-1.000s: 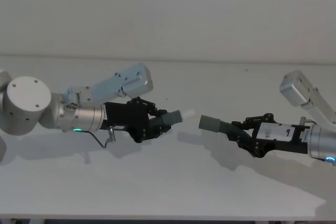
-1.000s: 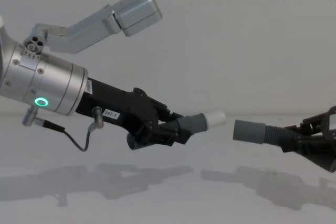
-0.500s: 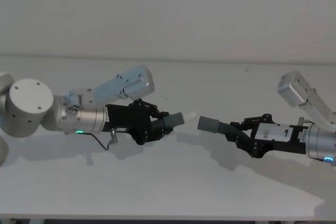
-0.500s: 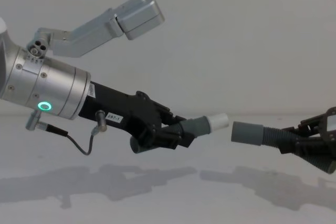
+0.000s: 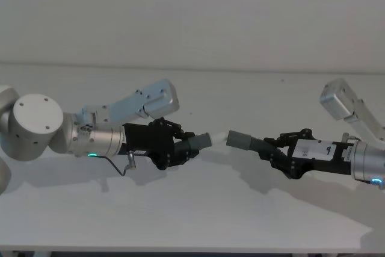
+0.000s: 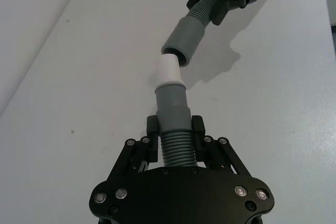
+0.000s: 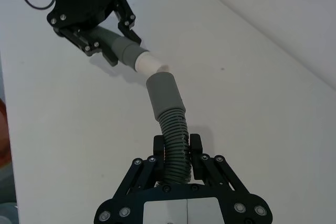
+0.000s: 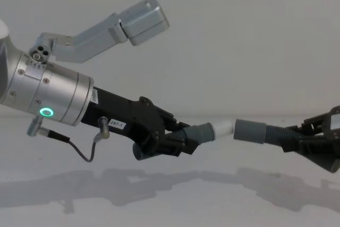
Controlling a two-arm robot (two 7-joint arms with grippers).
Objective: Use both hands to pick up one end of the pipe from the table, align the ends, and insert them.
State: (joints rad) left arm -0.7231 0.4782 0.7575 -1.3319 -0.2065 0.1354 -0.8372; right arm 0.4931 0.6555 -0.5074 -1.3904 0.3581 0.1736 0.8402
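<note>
Pinching the ribbed white-tipped pipe piece (image 6: 173, 129), the left hand (image 6: 175, 129) holds its white tip (image 6: 169, 70) at the mouth of the collar (image 6: 182, 40) and at a clear angle to it, above the counter (image 5: 198, 209), the collared piece (image 7: 170, 124) clamped in the right hand (image 7: 176, 153).

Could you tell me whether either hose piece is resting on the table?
No, in the chest view both the white-tipped hose piece and ribbed hose piece hang above the table.
</note>
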